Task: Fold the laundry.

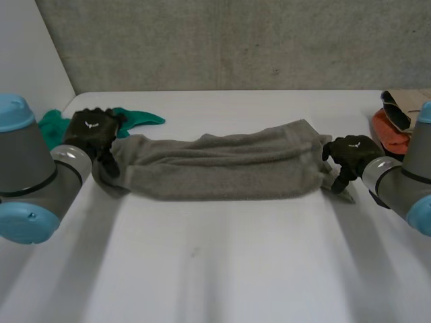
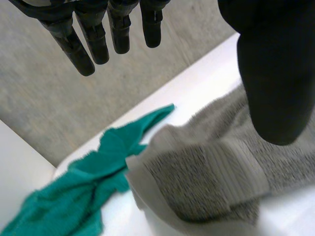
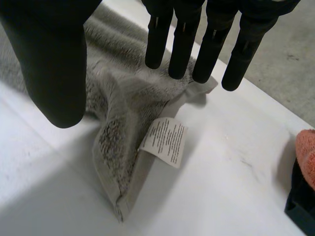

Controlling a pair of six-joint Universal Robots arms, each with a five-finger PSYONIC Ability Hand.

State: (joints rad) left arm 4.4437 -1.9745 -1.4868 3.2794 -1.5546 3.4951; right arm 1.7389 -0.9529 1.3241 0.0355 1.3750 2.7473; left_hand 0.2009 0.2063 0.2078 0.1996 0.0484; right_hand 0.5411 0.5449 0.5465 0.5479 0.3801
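Observation:
A grey towel (image 1: 222, 167) lies bunched into a long band across the middle of the white table (image 1: 215, 269). My left hand (image 1: 94, 131) hovers at its left end, fingers (image 2: 93, 39) straight and apart from the thumb, nothing between them; the towel's hemmed end (image 2: 216, 177) lies under the palm. My right hand (image 1: 351, 153) is at the towel's right end, fingers (image 3: 197, 44) straight over the towel's corner (image 3: 123, 142), holding nothing. A white care label (image 3: 165, 141) sticks out from that corner.
A green cloth (image 1: 135, 118) lies at the back left behind my left hand, also seen as green cloth (image 2: 88, 191) beside the towel's end. An orange cloth (image 1: 389, 132) and other laundry sit at the table's right edge. A grey wall stands behind the table.

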